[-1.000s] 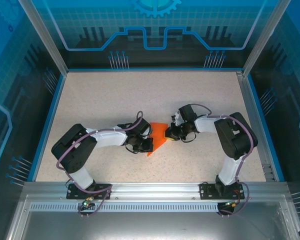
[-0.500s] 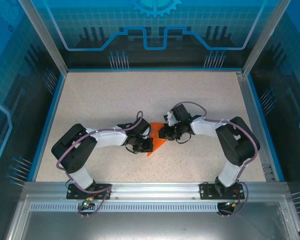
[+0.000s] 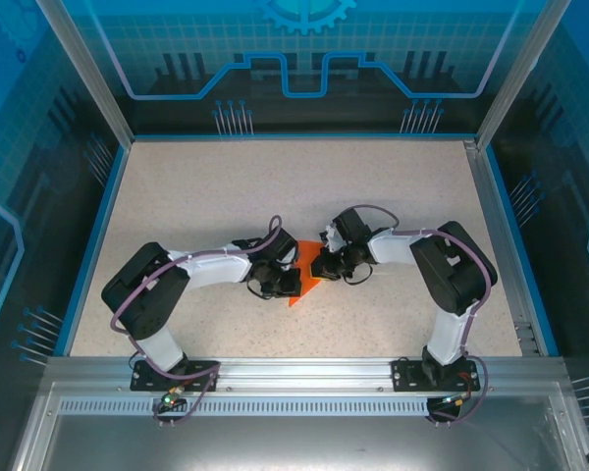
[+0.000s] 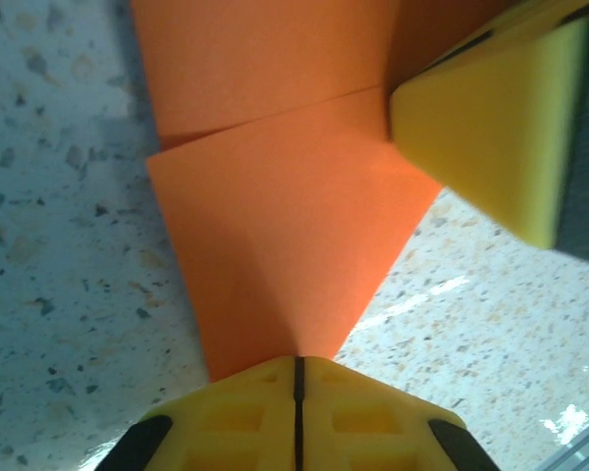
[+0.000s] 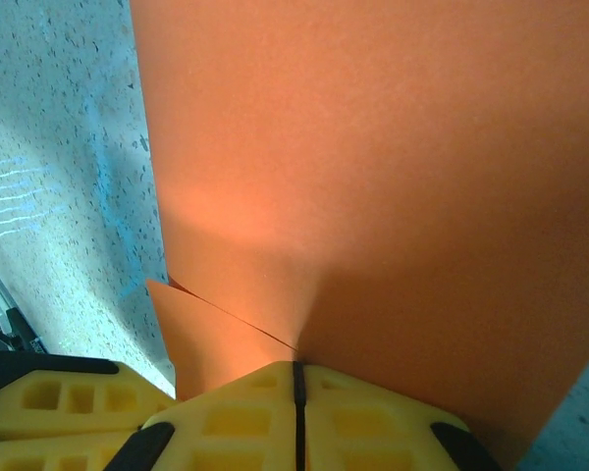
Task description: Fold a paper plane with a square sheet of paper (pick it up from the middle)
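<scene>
Speckled beige tabletop (image 3: pixel 275 186), blue-walled enclosure. Fingers of the left gripper (image 4: pixel 297 368) are being loosened on a pointed corner of the square sheet of paper (image 4: pixel 275 245). The right gripper (image 5: pixel 296 368) is being kept pinched on the opposite edge. Over the last second the right arm is being brought leftward, so less orange is being left showing mid-table between the grippers; a fold is judged as being closed. Paper is being noted as thin, matt and layered, with straight creases. Pads are yellow and foam-like.
</scene>
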